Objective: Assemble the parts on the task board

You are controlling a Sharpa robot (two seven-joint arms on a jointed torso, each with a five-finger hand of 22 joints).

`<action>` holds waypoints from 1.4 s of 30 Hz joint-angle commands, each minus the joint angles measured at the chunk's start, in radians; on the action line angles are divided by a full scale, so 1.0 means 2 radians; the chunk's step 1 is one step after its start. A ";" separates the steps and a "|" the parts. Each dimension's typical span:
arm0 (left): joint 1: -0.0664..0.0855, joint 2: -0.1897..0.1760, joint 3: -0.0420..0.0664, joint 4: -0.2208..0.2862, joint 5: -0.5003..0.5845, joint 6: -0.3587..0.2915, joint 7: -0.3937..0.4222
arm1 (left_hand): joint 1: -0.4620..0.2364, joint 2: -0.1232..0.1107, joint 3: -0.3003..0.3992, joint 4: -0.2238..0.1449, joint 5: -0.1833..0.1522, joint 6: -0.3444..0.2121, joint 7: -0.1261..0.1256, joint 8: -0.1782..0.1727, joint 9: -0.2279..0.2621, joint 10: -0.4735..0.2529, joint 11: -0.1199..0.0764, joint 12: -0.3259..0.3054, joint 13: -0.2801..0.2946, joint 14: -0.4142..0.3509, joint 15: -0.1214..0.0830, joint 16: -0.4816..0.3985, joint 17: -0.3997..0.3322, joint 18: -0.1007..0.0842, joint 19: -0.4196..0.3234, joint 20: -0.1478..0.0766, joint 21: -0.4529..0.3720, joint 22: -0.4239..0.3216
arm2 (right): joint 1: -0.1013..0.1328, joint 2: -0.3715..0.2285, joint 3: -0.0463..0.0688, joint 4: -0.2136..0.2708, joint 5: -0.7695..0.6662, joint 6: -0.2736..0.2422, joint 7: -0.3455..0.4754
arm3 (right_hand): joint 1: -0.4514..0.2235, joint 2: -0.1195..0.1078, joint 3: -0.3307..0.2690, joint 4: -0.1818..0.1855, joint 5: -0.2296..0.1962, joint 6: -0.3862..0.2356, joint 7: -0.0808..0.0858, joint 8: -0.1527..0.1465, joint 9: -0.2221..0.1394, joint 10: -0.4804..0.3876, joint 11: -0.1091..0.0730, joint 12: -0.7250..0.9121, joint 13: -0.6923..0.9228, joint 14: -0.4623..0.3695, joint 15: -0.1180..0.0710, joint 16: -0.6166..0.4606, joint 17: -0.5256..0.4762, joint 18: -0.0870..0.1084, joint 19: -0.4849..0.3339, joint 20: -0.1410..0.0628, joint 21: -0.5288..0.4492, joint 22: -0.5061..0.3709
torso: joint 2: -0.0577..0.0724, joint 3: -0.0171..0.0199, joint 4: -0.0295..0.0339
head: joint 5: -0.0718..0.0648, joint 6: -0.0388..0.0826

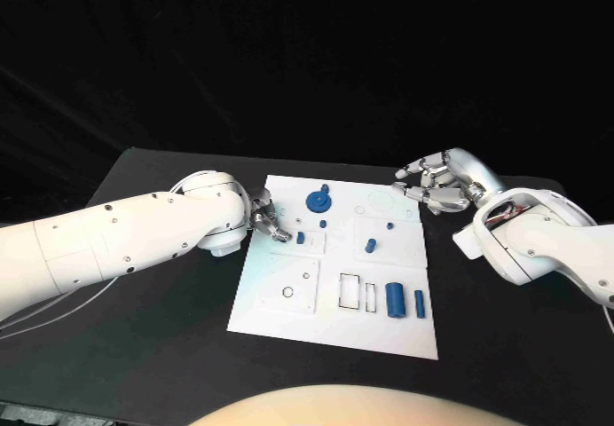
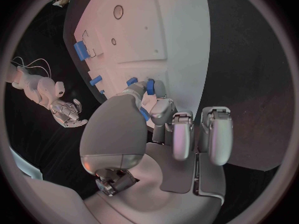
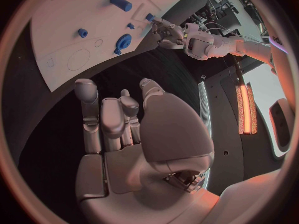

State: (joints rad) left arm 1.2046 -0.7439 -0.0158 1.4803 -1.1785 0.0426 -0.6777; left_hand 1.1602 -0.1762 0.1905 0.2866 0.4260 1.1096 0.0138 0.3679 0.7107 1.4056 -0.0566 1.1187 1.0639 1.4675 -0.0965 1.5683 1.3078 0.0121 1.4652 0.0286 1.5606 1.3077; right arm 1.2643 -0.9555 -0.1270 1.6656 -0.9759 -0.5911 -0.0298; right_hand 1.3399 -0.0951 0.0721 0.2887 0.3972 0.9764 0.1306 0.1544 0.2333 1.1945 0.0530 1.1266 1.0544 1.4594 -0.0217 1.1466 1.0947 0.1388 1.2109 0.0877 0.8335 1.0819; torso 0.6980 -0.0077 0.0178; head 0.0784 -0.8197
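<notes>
Head view: my left robot hand (image 1: 268, 222) pinches a blue part (image 1: 280, 234) over the task board (image 1: 288, 311), seating next; right robot hand (image 1: 433, 185) curled, empty.

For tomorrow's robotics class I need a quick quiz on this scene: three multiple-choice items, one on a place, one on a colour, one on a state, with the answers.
1. Where is the left hand?
A. at the task board's left edge
B. off the table
C. on the board's near right corner

2. What colour are the parts, such as the round part?
A. red
B. blue
C. yellow

3. What is the right hand doing?
A. holding a part
B. pressing on the board
C. holding nothing, fingers curled

Answers: 1 A, the head view shows it at that edge. 2 B, all pieces on the board are blue. 3 C, the right wrist view shows nothing in it.
</notes>
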 commanded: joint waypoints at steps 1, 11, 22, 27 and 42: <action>-0.001 0.001 0.000 -0.001 0.003 0.005 -0.002 | 0.002 0.006 -0.005 0.000 0.000 0.003 -0.001 -0.002 -0.001 0.004 0.001 0.003 0.000 0.052 -0.003 0.001 0.132 -0.005 0.051 -0.005 0.003 0.129 | 0.000 0.000 0.000 0.001 -0.005 0.003 0.003 | -0.006 0.001 -0.002 0.000 0.001 0.000 0.003 0.002 0.000 -0.002 0.000 0.000 -0.001 0.001 0.001 -0.001 0.000 0.004 0.003 0.001 -0.002 -0.001 | 0.000 -0.0002 0.0004 | -0.001 -0.001; -0.001 0.002 0.000 -0.001 0.005 0.003 -0.002 | -0.004 0.008 -0.018 0.002 -0.001 0.005 0.000 -0.003 -0.002 0.004 0.002 0.004 0.001 0.052 -0.003 0.001 0.132 -0.005 0.051 -0.004 0.004 0.130 | 0.000 0.001 0.000 0.000 -0.005 0.003 0.003 | -0.006 0.001 -0.002 0.000 0.001 0.000 0.003 0.002 0.000 -0.002 0.000 0.000 -0.001 0.001 0.001 -0.001 0.000 0.004 0.003 0.001 -0.002 -0.001 | 0.000 -0.0004 0.0004 | -0.001 -0.002; -0.001 0.002 0.000 -0.001 0.005 0.003 -0.003 | -0.016 0.015 -0.035 0.003 0.000 0.006 0.000 -0.005 -0.005 0.006 0.002 0.006 0.003 0.052 -0.003 0.001 0.132 -0.006 0.052 -0.004 0.005 0.131 | 0.000 0.001 0.000 0.000 -0.005 0.003 0.004 | -0.006 0.001 -0.002 0.000 0.002 -0.001 0.003 0.002 0.000 -0.002 0.000 0.001 0.000 0.001 0.001 -0.001 0.000 0.004 0.003 0.001 -0.003 -0.001 | 0.000 -0.0007 0.0005 | -0.001 -0.002; -0.001 0.002 0.000 -0.001 0.005 0.002 -0.003 | -0.016 0.014 -0.039 0.003 0.000 0.006 0.000 -0.005 -0.005 0.006 0.002 0.006 0.003 0.052 -0.003 0.001 0.132 -0.006 0.052 -0.004 0.005 0.131 | 0.000 0.001 0.000 0.000 -0.005 0.003 0.004 | -0.006 0.001 -0.002 0.000 0.002 -0.001 0.003 0.002 0.000 -0.002 0.000 0.001 0.000 0.001 0.001 -0.001 0.000 0.004 0.003 0.001 -0.003 -0.001 | 0.000 -0.0005 0.0005 | -0.001 -0.003; -0.001 0.001 0.000 0.000 0.005 -0.002 -0.004 | -0.017 0.015 -0.042 0.003 0.000 0.007 0.000 -0.005 -0.005 0.006 0.002 0.006 0.003 0.052 -0.003 0.001 0.132 -0.006 0.052 -0.004 0.005 0.131 | 0.000 0.001 0.000 -0.001 -0.005 0.004 0.004 | -0.006 0.001 -0.002 0.000 0.002 -0.001 0.003 0.002 0.000 -0.002 0.000 0.001 0.000 0.001 0.001 -0.001 0.000 0.004 0.003 0.001 -0.003 -0.001 | 0.000 -0.0004 0.0004 | 0.000 -0.003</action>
State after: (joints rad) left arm 1.2049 -0.7431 -0.0156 1.4784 -1.1724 0.0408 -0.6794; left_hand 1.1336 -0.1475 0.1149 0.2934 0.4267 1.1167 0.0140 0.3633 0.7011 1.4090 -0.0531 1.1271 1.0691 1.4675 -0.0965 1.5683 1.3074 0.0141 1.4652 0.0286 1.5646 1.3075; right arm 1.2643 -0.9543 -0.1270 1.6637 -0.9762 -0.5911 -0.0296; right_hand 1.3358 -0.0910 0.0721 0.2887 0.3971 0.9747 0.1289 0.1544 0.2333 1.1962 0.0547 1.1266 1.0545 1.4594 -0.0217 1.1466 1.0947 0.1388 1.2109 0.0877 0.8335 1.0820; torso 0.6975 -0.0084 0.0186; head 0.0776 -0.8253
